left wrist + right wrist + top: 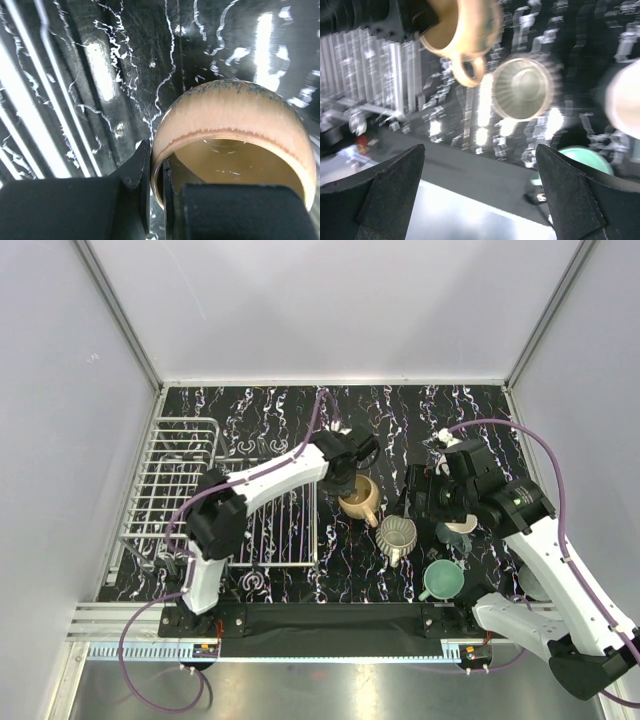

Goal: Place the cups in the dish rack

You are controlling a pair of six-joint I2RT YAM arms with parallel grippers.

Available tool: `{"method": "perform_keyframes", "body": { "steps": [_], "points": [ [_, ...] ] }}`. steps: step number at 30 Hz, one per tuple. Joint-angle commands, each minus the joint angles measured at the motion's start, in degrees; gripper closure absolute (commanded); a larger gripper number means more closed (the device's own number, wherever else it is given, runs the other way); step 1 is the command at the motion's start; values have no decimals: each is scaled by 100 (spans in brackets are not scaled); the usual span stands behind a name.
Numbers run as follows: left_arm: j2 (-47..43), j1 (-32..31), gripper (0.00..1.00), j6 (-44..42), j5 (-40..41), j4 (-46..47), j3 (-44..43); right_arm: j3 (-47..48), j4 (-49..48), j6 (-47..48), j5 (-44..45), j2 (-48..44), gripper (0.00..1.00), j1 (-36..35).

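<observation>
The peach-tan cup [358, 498] stands just right of the dish rack's flat grid [285, 530]. My left gripper [345, 478] is shut on its rim [235, 115], with one finger [134, 172] outside the wall and the other inside. The raised basket [175, 475] is at the left. My right gripper [412, 495] is open and empty [480, 147], and hovers right of the peach-tan cup [462, 25]. The ribbed grey-beige cup [397, 535] [522, 87] and the mint green cup [443, 580] [582, 157] stand near the front. A grey-teal cup [460, 530] is partly hidden under my right arm.
The black marbled table [400, 420] is walled at the back and both sides. A black strip [330, 615] runs along the near edge between the arm bases. A greyish object [532, 585] shows partly behind my right forearm. The right wrist view is motion-blurred.
</observation>
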State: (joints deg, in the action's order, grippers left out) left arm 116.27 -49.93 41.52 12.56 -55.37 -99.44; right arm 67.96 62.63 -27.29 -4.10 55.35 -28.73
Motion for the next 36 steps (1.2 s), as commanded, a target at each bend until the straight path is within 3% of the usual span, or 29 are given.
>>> {"method": "perform_keyframes", "body": {
  "steps": [1,6,10,16,23,36],
  "points": [
    [-1447,-8,100,-30,-25,553,-235,331,-531,-197,-1134,-7,1,34],
    [-3345,-17,100,93,-70,1974,1188,192,-1550,-1082,-3136,160,3,25],
    [-4567,-17,100,208,247,2592,2163,7,-3007,-2057,-3896,116,3,-27],
    [-6316,-17,100,172,519,3945,3797,-2,-4370,-3105,-3836,423,3,-1028],
    [-7529,-17,100,102,687,4596,4537,-476,-5822,-4029,-3422,538,7,-1618],
    [-7997,-17,100,129,695,5089,4679,-487,-5772,-3953,-3071,582,11,-1961]
  ]
}}
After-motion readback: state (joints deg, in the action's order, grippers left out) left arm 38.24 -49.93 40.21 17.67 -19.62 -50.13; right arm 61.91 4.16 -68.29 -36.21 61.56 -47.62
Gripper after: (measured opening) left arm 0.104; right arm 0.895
